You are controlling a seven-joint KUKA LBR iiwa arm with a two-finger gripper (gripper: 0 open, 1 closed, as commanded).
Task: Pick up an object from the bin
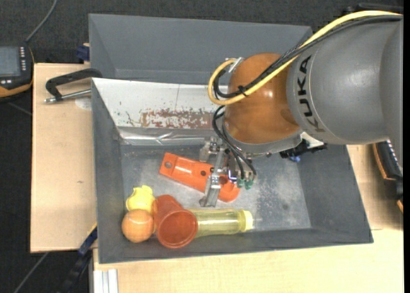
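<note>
One gripper (213, 192) over orange block (182, 170), bin floor (288, 203) open rightward

The gripper (214, 192) covers part of the flat orange piece (182, 170), but you can still see its right end. The big arm (346, 80) hides the bin's (106, 176) far right corner and runs off the right edge.
</note>
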